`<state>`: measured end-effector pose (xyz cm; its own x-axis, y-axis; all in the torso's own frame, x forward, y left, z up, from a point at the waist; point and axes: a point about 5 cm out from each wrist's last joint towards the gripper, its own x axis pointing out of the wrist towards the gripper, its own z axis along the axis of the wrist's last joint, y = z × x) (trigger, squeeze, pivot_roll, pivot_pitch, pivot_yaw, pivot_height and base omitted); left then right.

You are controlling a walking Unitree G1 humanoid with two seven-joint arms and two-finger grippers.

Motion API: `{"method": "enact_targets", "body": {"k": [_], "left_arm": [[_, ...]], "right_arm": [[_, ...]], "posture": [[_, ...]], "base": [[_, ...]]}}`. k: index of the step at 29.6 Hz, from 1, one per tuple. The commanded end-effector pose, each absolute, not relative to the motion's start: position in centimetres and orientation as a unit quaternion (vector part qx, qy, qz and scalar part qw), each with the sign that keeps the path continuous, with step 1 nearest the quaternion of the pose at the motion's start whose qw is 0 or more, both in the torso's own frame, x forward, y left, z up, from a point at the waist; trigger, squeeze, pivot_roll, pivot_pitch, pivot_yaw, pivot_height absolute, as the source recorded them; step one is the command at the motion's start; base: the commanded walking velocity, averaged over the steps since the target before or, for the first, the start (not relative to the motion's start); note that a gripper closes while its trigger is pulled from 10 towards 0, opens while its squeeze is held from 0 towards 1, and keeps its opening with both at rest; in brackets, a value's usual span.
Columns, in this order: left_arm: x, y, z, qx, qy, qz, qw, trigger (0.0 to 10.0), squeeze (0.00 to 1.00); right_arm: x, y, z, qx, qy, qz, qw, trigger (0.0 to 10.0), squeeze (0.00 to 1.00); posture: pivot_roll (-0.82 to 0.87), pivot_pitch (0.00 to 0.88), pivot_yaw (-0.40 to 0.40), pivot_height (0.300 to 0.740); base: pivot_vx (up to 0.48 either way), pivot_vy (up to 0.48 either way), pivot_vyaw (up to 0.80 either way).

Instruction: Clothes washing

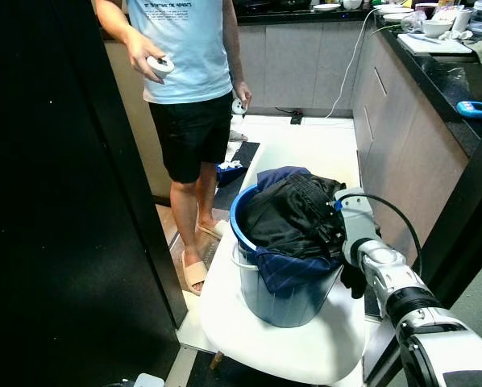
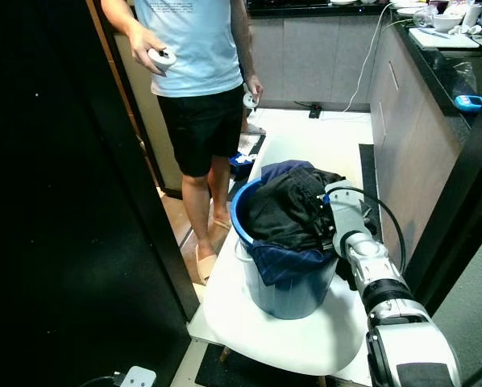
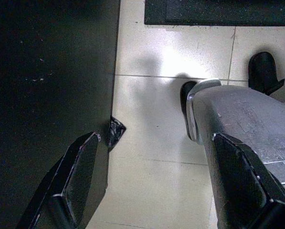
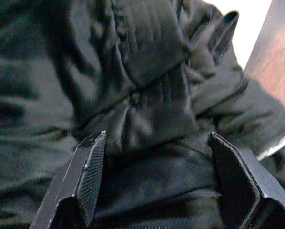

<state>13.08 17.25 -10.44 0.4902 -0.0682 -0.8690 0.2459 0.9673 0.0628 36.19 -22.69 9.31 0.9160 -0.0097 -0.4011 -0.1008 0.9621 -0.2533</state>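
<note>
Dark crumpled clothes (image 1: pixel 293 214), black over navy, heap above the rim of your round blue plastic bucket (image 1: pixel 285 300) on the white rounded chair seat (image 1: pixel 305 347). Your right gripper (image 4: pixel 157 191) hovers at the pile, fingers apart. Beyond stands a person in a light blue shirt (image 1: pixel 184 44).

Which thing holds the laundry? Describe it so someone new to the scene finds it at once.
Start at the white chair seat in the kitchen walkway, beside the grey cabinets. On it stands a blue plastic bucket heaped with dark clothes, the right end effector open against the pile. It is the one round blue container there, with a blue checked cloth hanging over its rim.
</note>
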Motion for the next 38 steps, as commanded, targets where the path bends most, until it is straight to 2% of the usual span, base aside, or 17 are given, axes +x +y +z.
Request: {"method": "enact_targets", "body": {"k": [1,2,3,4,5,7,8,23,28,29,30,32,33,34,35,36,38], "left_arm": [[11.8,16.9,-10.9,0.089,0.519,-0.101,0.844,10.0,0.00],[11.8,16.9,-10.9,0.089,0.519,-0.101,0.844,10.0,0.00],[11.8,16.9,-10.9,0.088,0.520,-0.101,0.844,10.0,0.00],[11.8,16.9,-10.9,0.088,0.520,-0.101,0.844,10.0,0.00],[11.7,16.9,-10.9,0.088,0.521,-0.100,0.843,10.0,0.00],[11.7,16.9,-11.0,0.087,0.521,-0.100,0.843,10.0,0.00],[11.7,16.9,-11.0,0.087,0.522,-0.099,0.843,10.0,0.00],[11.7,17.0,-11.0,0.089,0.522,-0.099,0.842,10.0,0.00],[11.8,17.1,-10.9,0.090,0.522,-0.100,0.842,10.0,0.00],[11.8,17.1,-10.9,0.090,0.522,-0.099,0.842,10.0,0.00],[11.8,17.1,-10.9,0.090,0.522,-0.099,0.842,10.0,0.00],[11.8,17.1,-10.9,0.090,0.522,-0.099,0.843,10.0,0.00],[11.8,17.2,-10.9,0.090,0.522,-0.099,0.843,10.0,0.00],[11.8,17.2,-10.9,0.090,0.522,-0.099,0.843,10.0,0.00],[11.9,17.2,-10.9,0.091,0.522,-0.099,0.843,10.0,0.00],[11.9,17.2,-10.9,0.091,0.522,-0.099,0.843,10.0,0.00],[11.9,17.2,-10.9,0.091,0.521,-0.099,0.843,10.0,0.00]], "right_arm": [[35.5,-21.8,7.7,-0.119,0.237,0.029,0.964,10.0,0.00],[35.5,-21.8,7.7,-0.119,0.237,0.029,0.964,10.0,0.00],[35.4,-21.6,7.4,-0.114,0.242,0.031,0.963,8.6,0.00],[35.4,-21.6,7.4,-0.114,0.242,0.031,0.963,8.6,0.00],[35.3,-21.3,7.2,-0.109,0.244,0.035,0.963,3.5,0.00],[35.3,-21.1,7.0,-0.105,0.246,0.037,0.963,3.5,0.00],[35.3,-20.9,6.9,-0.104,0.247,0.040,0.963,0.0,0.00],[35.1,-19.3,6.3,-0.095,0.250,0.054,0.962,0.0,0.00],[35.4,-18.2,6.6,-0.046,0.229,0.064,0.970,0.0,0.00],[35.8,-17.3,7.5,0.013,0.197,0.089,0.976,0.0,0.00],[35.8,-17.3,7.5,0.013,0.197,0.089,0.976,0.0,0.00],[36.6,-15.8,9.6,0.135,0.129,0.141,0.972,0.0,0.00],[36.8,-15.5,10.3,0.170,0.106,0.157,0.967,0.0,0.00],[36.8,-15.5,10.3,0.170,0.106,0.157,0.967,0.0,0.00],[37.0,-14.9,11.8,0.222,0.067,0.195,0.953,0.0,0.00],[37.0,-14.9,11.8,0.222,0.067,0.195,0.953,0.0,0.00],[37.1,-14.3,14.2,0.283,0.002,0.255,0.925,0.0,0.00]], "posture": [[0.02,0.000,0.025,0.740],[0.02,0.000,0.025,0.740],[0.02,0.000,0.024,0.740],[0.02,0.000,0.024,0.740],[0.02,0.000,0.024,0.740],[0.02,0.000,0.024,0.740],[0.02,0.000,0.024,0.740],[0.02,0.000,0.027,0.740],[0.02,0.000,0.028,0.740],[0.02,0.000,0.030,0.740],[0.02,0.000,0.030,0.740],[0.02,0.000,0.031,0.740],[0.02,0.000,0.031,0.740],[0.02,0.000,0.031,0.740],[0.02,0.000,0.033,0.740],[0.02,0.000,0.033,0.740],[0.02,0.000,0.034,0.740]], "base": [[0.000,0.000,0.00],[0.000,0.000,0.00],[0.000,0.000,0.00],[0.000,0.000,0.00],[0.000,0.000,0.00],[0.000,0.000,0.00],[0.000,0.000,0.00],[0.000,0.000,0.00],[0.000,0.000,0.00],[0.000,0.000,0.00],[0.000,0.000,0.00],[0.000,0.000,0.00],[0.000,0.000,0.00],[0.000,0.000,0.00],[0.000,0.000,0.00],[0.000,0.000,0.00],[0.000,0.000,0.00]]}}
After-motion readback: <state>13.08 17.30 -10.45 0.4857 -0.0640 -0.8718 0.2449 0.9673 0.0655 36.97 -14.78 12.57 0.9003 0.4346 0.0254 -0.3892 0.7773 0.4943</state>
